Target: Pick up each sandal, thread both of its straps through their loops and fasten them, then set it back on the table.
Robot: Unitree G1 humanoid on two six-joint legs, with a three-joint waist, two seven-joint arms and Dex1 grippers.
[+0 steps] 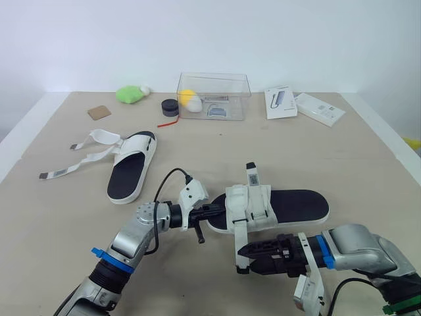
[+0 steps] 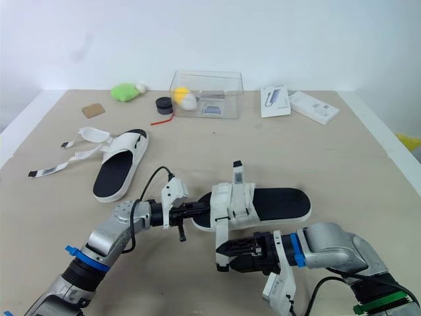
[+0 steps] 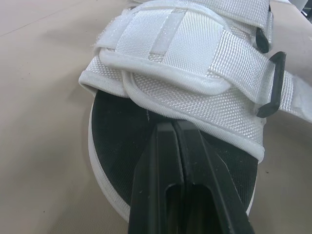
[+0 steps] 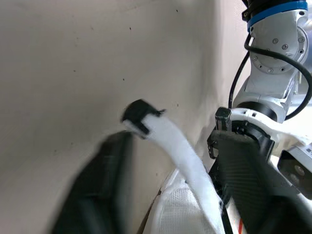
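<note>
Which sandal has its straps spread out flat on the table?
The far sandal on the robot's left, its two straps splayed sideways on the table; the near sandal's straps are drawn across its upper.

My left gripper (image 1: 220, 210) reaches toward 3 o'clock, its fingers pressed together. My right gripper (image 1: 247, 257) points toward 9 o'clock, fingers spread apart.

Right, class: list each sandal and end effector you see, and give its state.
Near sandal, on the table, strap ends loose.
Far sandal, flat, straps undone and spread.
Left end effector, shut, tips on near sandal's footbed.
Right end effector, open, a loose strap between its fingers.
</note>
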